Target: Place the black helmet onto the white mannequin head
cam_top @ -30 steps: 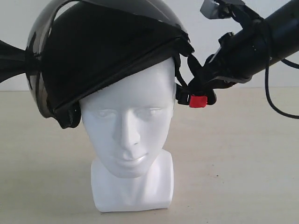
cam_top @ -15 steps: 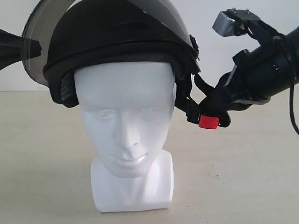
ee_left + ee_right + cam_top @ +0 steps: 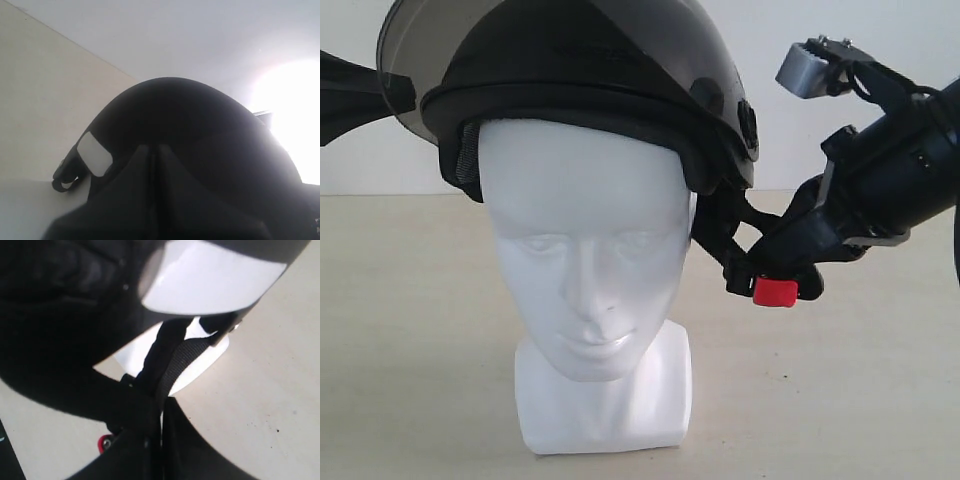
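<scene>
So, the black helmet (image 3: 570, 90) sits on top of the white mannequin head (image 3: 590, 270), centre-left in the exterior view, covering the crown down to the forehead. It's tilted a bit, with the brim lower on the right of the frame than on the left. The smoky visor (image 3: 670, 45) is flipped up over the shell. The head stands upright on the table (image 3: 850, 400), face toward the camera.

The left gripper (image 3: 398, 95) comes in from the upper left edge and meets the helmet's rim there. In its wrist view the 2 jaws are pressed almost together, just a thin slit between them, with the dark shell beyond them, so it isn't clamped on the helmet's edge.

The right gripper (image 3: 760, 265) reaches in from the right edge of the frame. Its jaws are closed tight on the chin strap (image 3: 720, 225), which runs taut from the helmet's side down to them. The red buckle (image 3: 775, 292) hangs just under those jaws, near the mannequin's cheek but not touching it.
</scene>
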### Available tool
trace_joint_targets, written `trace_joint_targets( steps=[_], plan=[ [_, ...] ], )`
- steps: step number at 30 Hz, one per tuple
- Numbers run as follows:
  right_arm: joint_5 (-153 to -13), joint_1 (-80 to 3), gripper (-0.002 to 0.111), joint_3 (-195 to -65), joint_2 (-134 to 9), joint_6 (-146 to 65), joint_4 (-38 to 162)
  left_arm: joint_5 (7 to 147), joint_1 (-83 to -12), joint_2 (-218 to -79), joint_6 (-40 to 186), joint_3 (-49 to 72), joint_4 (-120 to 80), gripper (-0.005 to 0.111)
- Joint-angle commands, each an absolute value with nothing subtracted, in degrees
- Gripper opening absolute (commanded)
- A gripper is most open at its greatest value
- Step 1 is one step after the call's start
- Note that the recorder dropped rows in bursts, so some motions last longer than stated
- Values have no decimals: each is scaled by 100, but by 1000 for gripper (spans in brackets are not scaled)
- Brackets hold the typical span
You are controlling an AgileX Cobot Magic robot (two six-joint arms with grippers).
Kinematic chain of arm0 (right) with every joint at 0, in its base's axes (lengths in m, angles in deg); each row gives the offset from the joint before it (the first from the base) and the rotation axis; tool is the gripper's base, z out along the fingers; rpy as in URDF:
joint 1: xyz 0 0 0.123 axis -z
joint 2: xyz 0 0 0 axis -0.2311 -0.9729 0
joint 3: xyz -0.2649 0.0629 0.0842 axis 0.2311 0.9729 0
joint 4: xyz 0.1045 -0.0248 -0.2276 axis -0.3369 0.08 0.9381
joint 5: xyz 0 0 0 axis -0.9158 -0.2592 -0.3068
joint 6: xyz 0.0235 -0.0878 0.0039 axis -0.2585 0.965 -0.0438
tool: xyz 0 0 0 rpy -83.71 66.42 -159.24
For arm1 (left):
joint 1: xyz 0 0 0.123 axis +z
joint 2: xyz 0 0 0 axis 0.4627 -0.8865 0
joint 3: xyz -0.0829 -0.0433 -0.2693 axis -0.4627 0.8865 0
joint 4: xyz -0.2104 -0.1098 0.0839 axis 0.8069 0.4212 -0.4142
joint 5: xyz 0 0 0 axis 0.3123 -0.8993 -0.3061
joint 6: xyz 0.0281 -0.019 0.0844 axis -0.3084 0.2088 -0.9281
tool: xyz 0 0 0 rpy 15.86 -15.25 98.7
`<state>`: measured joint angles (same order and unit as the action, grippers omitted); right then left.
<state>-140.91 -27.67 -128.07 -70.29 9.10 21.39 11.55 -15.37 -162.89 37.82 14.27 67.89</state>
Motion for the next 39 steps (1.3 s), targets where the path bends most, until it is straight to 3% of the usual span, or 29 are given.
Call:
trace_joint_targets(
  steps=[1, 4, 6, 11, 13, 32, 39],
  plan=[
    [-13953, -2728, 0, -12784, -6967, 957, 2098, 992, -1563, -16229, 3718, 1387, 6848, 4],
    [-13911, -2728, 2, -12784, -6967, 957, 2074, 951, -1563, -16229, 3718, 1387, 6848, 4],
    [-13886, -2728, 11, -12784, -6967, 957, 2051, 951, -1563, -16229, 3690, 1387, 6848, 4],
    [-13861, -2728, 47, -12784, -6967, 946, 2029, 943, -1563, -16229, 3691, 1387, 6784, 4],
    [-13847, -2728, 54, -12784, -6967, 946, 2029, 943, -1563, -16229, 3691, 1387, 6720, 4],
    [-13972, -2728, 53, -12784, -5810, -199, 2411, 786, -1552, -16229, 3691, 1387, 6676, 4],
    [-13358, -2705, 32, -12784, -5297, -1850, 3070, 800, -1395, -16229, 3672, 1161, 6750, 4]
  ],
)
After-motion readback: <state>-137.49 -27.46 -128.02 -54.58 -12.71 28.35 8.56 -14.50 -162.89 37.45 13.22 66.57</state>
